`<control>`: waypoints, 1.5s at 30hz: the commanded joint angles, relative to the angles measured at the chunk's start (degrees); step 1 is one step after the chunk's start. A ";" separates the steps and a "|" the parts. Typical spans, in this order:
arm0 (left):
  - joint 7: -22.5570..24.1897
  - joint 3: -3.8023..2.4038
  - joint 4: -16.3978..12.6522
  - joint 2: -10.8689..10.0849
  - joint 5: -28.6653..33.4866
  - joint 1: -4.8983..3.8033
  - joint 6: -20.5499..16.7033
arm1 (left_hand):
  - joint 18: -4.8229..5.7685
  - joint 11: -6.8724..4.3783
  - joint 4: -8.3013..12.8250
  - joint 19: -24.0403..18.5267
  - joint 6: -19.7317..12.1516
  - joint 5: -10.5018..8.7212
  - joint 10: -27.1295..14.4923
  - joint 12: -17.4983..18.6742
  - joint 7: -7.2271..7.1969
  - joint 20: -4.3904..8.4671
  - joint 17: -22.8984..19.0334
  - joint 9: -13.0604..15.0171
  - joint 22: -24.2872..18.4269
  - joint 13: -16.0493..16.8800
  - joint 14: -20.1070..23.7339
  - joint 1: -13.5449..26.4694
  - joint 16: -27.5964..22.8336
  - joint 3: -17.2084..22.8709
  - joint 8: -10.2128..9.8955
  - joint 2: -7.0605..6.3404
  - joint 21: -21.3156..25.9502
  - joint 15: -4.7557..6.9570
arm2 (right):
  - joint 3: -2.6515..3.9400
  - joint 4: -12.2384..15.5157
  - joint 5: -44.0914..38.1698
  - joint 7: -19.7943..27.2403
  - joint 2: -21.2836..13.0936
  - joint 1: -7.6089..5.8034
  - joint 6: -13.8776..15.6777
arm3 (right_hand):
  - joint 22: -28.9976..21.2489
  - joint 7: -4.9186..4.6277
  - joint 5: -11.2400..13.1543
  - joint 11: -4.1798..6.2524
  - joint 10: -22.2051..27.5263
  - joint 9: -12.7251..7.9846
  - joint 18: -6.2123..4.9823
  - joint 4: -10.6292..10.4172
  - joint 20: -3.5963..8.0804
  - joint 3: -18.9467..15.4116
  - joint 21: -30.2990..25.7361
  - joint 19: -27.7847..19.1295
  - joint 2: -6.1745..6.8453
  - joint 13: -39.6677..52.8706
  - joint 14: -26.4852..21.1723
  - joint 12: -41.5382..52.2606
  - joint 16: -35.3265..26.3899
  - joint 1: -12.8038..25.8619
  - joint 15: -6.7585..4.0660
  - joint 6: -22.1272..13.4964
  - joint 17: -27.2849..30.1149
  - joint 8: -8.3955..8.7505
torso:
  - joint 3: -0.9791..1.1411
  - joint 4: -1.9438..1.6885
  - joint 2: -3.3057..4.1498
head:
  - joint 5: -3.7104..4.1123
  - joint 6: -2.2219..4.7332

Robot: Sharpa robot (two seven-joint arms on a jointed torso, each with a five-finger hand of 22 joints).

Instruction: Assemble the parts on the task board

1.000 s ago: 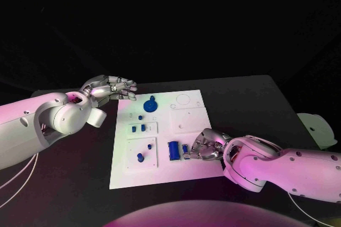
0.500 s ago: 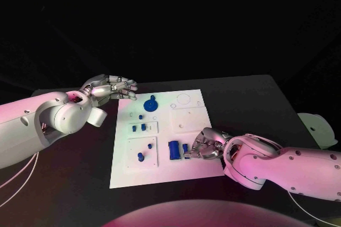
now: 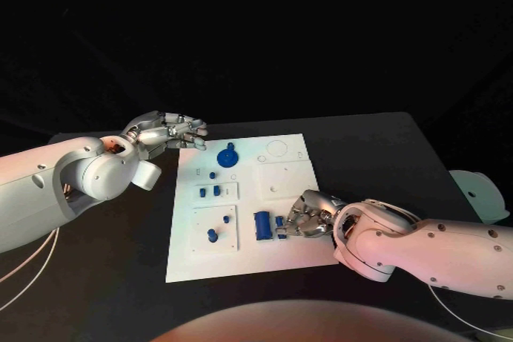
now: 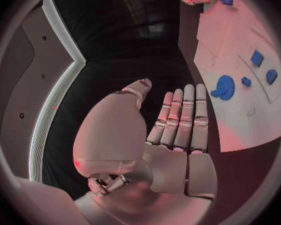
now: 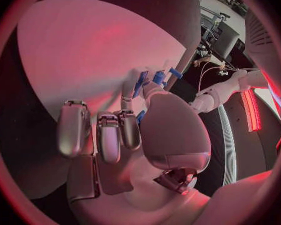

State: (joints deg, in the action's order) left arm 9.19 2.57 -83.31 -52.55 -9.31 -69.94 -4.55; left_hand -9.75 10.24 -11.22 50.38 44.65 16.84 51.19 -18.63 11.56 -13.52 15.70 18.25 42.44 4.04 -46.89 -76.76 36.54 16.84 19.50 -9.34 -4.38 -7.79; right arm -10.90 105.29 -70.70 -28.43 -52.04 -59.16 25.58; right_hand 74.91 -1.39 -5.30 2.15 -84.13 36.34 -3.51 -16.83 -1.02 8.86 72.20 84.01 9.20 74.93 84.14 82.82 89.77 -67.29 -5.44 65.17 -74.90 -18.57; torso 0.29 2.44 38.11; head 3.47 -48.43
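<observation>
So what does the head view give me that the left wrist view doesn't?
Head view alone: the whole task board, and the right robot hand hovering over its near right part beside the long blue part. Left wrist view alone: the left robot hand's palm side, fingers straight and side by side, holding nothing, over the black table beside the board. Both share: the blue gear at the board's far end and the small blue blocks.

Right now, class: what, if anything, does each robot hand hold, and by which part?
The left hand holds nothing. The right hand has its fingertips above a small blue part on the task board; whether it grips anything cannot be told.
</observation>
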 commanded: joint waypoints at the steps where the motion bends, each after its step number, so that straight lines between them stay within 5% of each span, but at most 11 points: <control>1: 0.22 -0.04 -0.15 0.06 -0.12 -0.03 0.76 | -0.27 -0.02 0.08 0.42 -0.37 0.27 -0.20 -0.26 0.73 0.00 0.06 0.06 -0.08 -0.07 0.35 -0.06 0.28 -0.39 0.31 0.40 0.23 0.07 | -0.09 0.55 -0.48 1.13 -0.62 0.18 -0.90 | 10.69 -0.13 0.28 0.29 -2.61 0.05 0.19 0.00 0.34 -0.19 0.09 1.65 0.25 9.71 5.86 -0.03 0.23 -0.35 -0.24 -0.04 -15.10 0.02 | 0.02 0.02 -0.09 | 0.01 0.25; 9: 0.81 -0.04 0.14 0.02 -0.07 -0.03 0.13 | -0.26 -0.03 -0.02 0.44 -0.40 0.31 -0.24 -0.37 0.70 0.00 0.12 0.06 -0.19 -0.07 0.38 -0.20 0.32 -0.54 0.41 0.48 0.24 0.08 | 0.25 2.85 3.33 7.71 -2.98 -0.61 2.70 | 10.16 -0.70 -0.60 -0.16 -1.55 -0.14 -0.17 -0.01 0.16 -1.24 -2.03 1.04 0.55 8.20 5.68 -2.12 -0.10 -0.16 0.05 -1.57 -14.26 0.89 | -0.13 0.03 -0.29 | 0.20 1.16; 16: 4.97 0.11 0.67 0.52 2.41 0.22 -2.74 | -0.37 -0.44 -0.13 0.63 0.28 0.43 1.00 -1.17 0.30 0.12 0.31 0.16 -0.43 0.08 -0.05 -0.90 0.64 -0.64 0.98 0.81 0.18 0.35 | 0.53 1.38 14.76 22.20 -4.09 -4.12 8.82 | 9.06 -2.71 -2.55 -1.89 0.02 -0.76 -0.88 0.21 -1.05 -0.64 -6.48 -0.28 -0.18 6.42 5.19 -4.54 -1.01 -3.59 1.49 -6.94 -12.15 3.45 | -0.48 0.00 -1.13 | 0.30 2.89; 19: 7.56 0.18 0.96 0.96 3.89 0.75 -4.10 | -0.51 -0.88 -0.34 1.11 1.00 0.43 2.21 -1.51 -0.10 0.33 0.42 0.11 -0.59 0.07 -0.95 -1.43 0.86 -0.55 1.25 1.04 0.00 0.76 | 0.62 -2.56 20.02 29.74 -3.31 -5.90 8.63 | 7.68 -3.15 -5.94 -2.25 2.64 -0.95 -1.80 1.29 -1.44 1.78 -11.89 -1.90 -0.44 3.36 4.76 -8.73 -1.80 -8.37 1.79 -8.24 -10.54 4.05 | -0.82 -0.05 -1.92 | 0.46 3.74; 23: 11.63 0.21 2.14 2.23 5.94 1.72 -5.79 | -0.47 -1.35 -0.64 1.00 2.80 0.22 3.73 -1.34 -0.80 0.52 0.10 0.02 -1.01 -0.07 -1.21 -2.24 -0.04 -0.07 1.49 1.22 0.21 0.99 | 0.85 -10.18 28.03 38.60 -0.96 -7.67 6.01 | -2.20 -4.89 -10.11 -3.90 21.63 -1.37 -6.70 3.60 -3.09 9.36 -46.29 -16.58 0.92 -15.66 -4.23 -34.69 -13.92 -15.00 3.72 -9.90 8.76 4.45 | -1.31 -0.20 -3.19 | 0.38 5.84; 27: 16.07 0.21 4.39 3.88 8.27 2.44 -8.84 | -0.43 -1.60 -1.13 0.64 3.22 -0.17 5.97 0.23 -0.84 0.60 -0.79 -0.69 -1.77 -0.30 -1.67 -3.39 -3.09 1.19 0.16 0.97 0.45 0.99 | 1.29 -18.93 37.83 45.17 2.48 -8.82 2.59 | -5.99 -6.46 -10.02 -5.52 27.45 -2.89 -6.72 4.69 -4.59 15.92 -51.50 -20.36 2.60 -24.97 -14.34 -44.05 -28.10 -15.64 5.08 -11.99 24.59 5.69 | -1.60 -0.35 -4.17 | -0.20 8.16; 30: 18.11 0.20 6.84 5.38 10.52 2.76 -10.98 | -0.28 -1.43 -1.53 0.17 3.67 -0.45 6.73 2.58 -0.74 0.44 -1.44 -1.16 -2.50 -0.37 -1.93 -3.87 -6.16 2.10 -0.80 0.51 0.59 0.75 | 1.65 -24.88 43.72 48.44 5.07 -9.20 -0.17 | -10.74 -8.26 -7.57 -7.35 30.10 -4.66 -6.57 6.01 -6.13 20.71 -57.37 -24.95 3.12 -35.08 -22.76 -54.15 -43.85 -14.43 7.32 -13.39 35.02 7.15 | -1.55 -0.47 -4.66 | -0.70 9.73; 35: 19.71 0.18 12.12 8.60 13.24 3.55 -12.46 | 0.04 -0.85 -1.96 -2.93 4.06 -0.83 6.61 6.60 -0.30 -0.21 -2.62 -2.00 -4.83 -0.41 -0.77 -4.13 -11.70 2.73 -2.28 0.16 0.87 -0.28 | 2.05 -35.95 56.00 52.93 10.63 -9.22 -5.12 | -22.26 -9.78 -3.41 -10.45 26.63 -7.41 -6.65 9.91 -10.18 23.97 -67.02 -29.54 2.53 -54.44 -25.34 -69.96 -65.27 -9.64 10.24 -13.66 44.72 8.27 | -1.35 -0.55 -5.70 | -1.87 12.43; 43: 21.28 -0.03 16.69 12.29 15.05 4.57 -12.90 | -0.03 -0.99 -2.60 -9.83 2.25 -4.84 3.33 12.12 -0.49 -1.63 -5.31 -3.85 -10.58 -0.42 2.54 -2.77 -19.24 -0.53 -5.11 0.11 0.89 -1.41 | 2.34 -45.70 64.40 55.79 15.97 -8.13 -9.26 | -34.86 -11.20 -3.36 -11.84 26.26 -10.76 -6.89 12.23 -13.07 20.80 -68.63 -33.73 1.66 -64.13 -28.05 -77.16 -75.97 -5.36 13.00 -14.52 50.44 9.28 | -0.91 -0.91 -6.24 | -2.78 14.57; 44: 17.99 0.09 15.96 11.60 12.14 4.42 -11.39 | 9.75 -10.24 11.22 -50.38 -44.65 -16.84 -51.19 18.63 -11.56 13.52 -15.70 -18.25 -42.44 -4.04 46.89 20.69 -36.54 -16.84 -19.50 9.34 4.38 7.79 | 2.30 -44.20 56.13 51.26 15.12 -8.48 -4.00 | -74.91 1.39 5.30 -2.15 43.63 -36.34 3.51 16.83 1.02 -8.86 -72.20 -84.01 -9.20 -74.93 -84.14 -82.82 -89.77 16.06 5.44 -65.17 74.90 18.57 | -1.24 -0.72 -5.89 | -2.39 13.75; 45: 18.00 0.07 15.87 11.59 12.12 4.44 -11.50 | 9.75 -10.24 11.22 -50.38 -44.65 -16.84 -51.19 18.63 -11.56 13.52 -15.70 -18.25 -42.44 -4.04 46.89 21.73 -36.54 -16.84 -19.50 9.34 4.38 7.79 | 2.33 -44.09 56.19 51.29 15.09 -8.45 -3.91 | -74.91 1.39 5.30 -2.15 84.13 -36.34 3.51 16.83 1.02 -8.86 -72.20 -84.01 -9.20 -74.93 -84.14 -82.82 -89.77 17.06 5.44 -65.17 74.90 18.57 | -1.21 -0.77 -5.93 | -2.43 13.76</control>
State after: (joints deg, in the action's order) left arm 27.30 2.67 -67.20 -40.78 3.01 -65.44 -16.07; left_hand -8.30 7.47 -11.14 32.46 37.76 9.59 43.76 -5.01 8.95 -12.38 8.23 11.52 25.40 2.92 -35.69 -75.02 13.69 12.93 11.47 -7.33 -2.87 -7.51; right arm -8.60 60.91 -13.62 23.12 -36.73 -67.51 21.30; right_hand 32.23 -10.39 -7.14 -8.03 -53.11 20.68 -8.84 -3.68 -11.59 24.04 2.94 40.97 8.84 8.57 45.62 4.46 11.00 -68.53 6.34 41.23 -19.76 -7.56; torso -0.90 1.69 32.15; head 0.99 -34.48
